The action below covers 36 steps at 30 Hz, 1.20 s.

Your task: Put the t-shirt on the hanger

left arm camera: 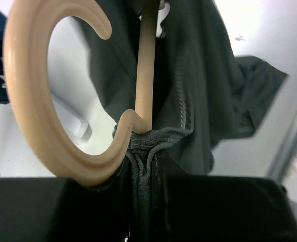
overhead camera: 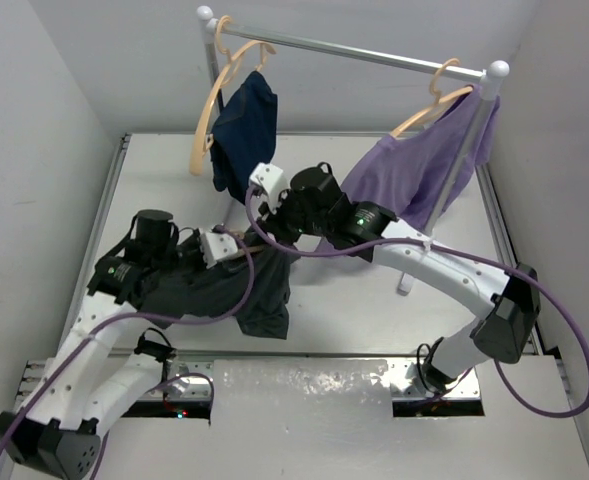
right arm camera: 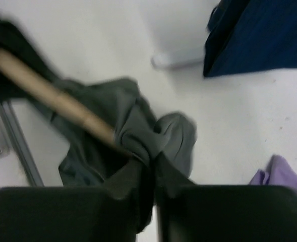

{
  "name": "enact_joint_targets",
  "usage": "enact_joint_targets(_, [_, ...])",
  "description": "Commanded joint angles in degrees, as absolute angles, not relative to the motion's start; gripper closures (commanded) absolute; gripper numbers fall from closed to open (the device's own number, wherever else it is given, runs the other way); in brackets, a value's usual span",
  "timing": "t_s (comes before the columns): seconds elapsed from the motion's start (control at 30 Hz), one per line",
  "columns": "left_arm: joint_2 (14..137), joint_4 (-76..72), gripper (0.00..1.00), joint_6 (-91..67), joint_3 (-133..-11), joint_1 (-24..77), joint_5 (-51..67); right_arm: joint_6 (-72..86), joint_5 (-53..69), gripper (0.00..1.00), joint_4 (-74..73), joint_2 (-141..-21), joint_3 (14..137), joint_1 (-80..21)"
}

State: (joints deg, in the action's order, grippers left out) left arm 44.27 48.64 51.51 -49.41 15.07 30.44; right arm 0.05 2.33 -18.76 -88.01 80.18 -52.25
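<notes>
The dark grey t-shirt [overhead camera: 249,290] hangs bunched between my two grippers over the table's left middle. My left gripper [overhead camera: 218,248] is shut on its collar [left arm camera: 144,151], just below the base of the tan hanger's hook [left arm camera: 30,101]. The hanger's shaft [left arm camera: 146,65] runs up into the cloth. My right gripper [overhead camera: 264,232] is close by on the right. In the right wrist view its jaws [right arm camera: 156,164] are shut on a fold of the t-shirt [right arm camera: 148,133], beside the hanger's tan arm [right arm camera: 52,96], whose far end is under the fabric. That view is blurred.
A clothes rack's rail [overhead camera: 354,50] crosses the back. A navy garment [overhead camera: 244,130] hangs on a tan hanger [overhead camera: 212,110] at its left, a lilac shirt [overhead camera: 414,170] on another [overhead camera: 439,95] at its right. The rack's white foot [right arm camera: 176,59] lies near the right gripper.
</notes>
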Motion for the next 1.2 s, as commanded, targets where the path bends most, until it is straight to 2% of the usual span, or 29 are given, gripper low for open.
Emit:
enact_joint_targets(0.0, [45.87,34.28,1.0,47.11,-51.05,15.12,30.39,-0.62,6.57,0.84,-22.67,-85.87,76.82,-51.94])
enact_joint_targets(0.03, [45.97,34.36,1.0,47.46,-51.67,15.12,35.89,-0.7,7.37,0.68,-24.33,-85.78,76.73,-51.94])
enact_joint_targets(0.13, [46.58,37.69,1.0,50.77,-53.52,15.2,45.94,-3.24,11.24,0.42,-26.53,-85.17,78.57,-51.94])
enact_joint_targets(0.37, [48.95,42.27,1.0,56.16,-51.59,15.21,51.94,-10.19,13.88,0.39,-33.04,-86.13,85.51,-51.86])
enact_joint_targets(0.53, [49.66,44.65,1.0,59.15,-53.43,15.21,52.82,-13.44,17.65,0.4,-32.35,-86.48,83.85,-51.94])
enact_joint_targets(0.67, [49.66,45.79,1.0,58.19,-54.58,15.21,55.01,-15.82,25.9,0.44,-32.16,-88.5,82.88,-51.94])
enact_joint_targets(0.77, [48.96,46.14,1.0,58.09,-54.41,15.21,54.49,-16.43,28.55,0.47,-34.18,-90.52,85.07,-51.94])
enact_joint_targets(0.97, [48.25,45.88,1.0,56.61,-54.75,15.21,55.1,-15.38,29.53,0.47,-33.84,-93.95,85.51,-51.94])
enact_joint_targets(1.0, [48.34,45.79,1.0,56.43,-55.1,15.21,55.19,-14.34,29.44,0.51,-33.84,-95.09,85.78,-51.94])
enact_joint_targets(1.03, [48.25,45.88,1.0,56.34,-55.54,15.21,54.85,-13.72,28.31,0.69,-33.66,-95.45,86.22,-51.94])
enact_joint_targets(1.17, [48.51,47.54,1.0,56.69,-56.34,15.12,53.36,-11.61,26.28,0.99,-31.91,-94.4,84.65,-51.77])
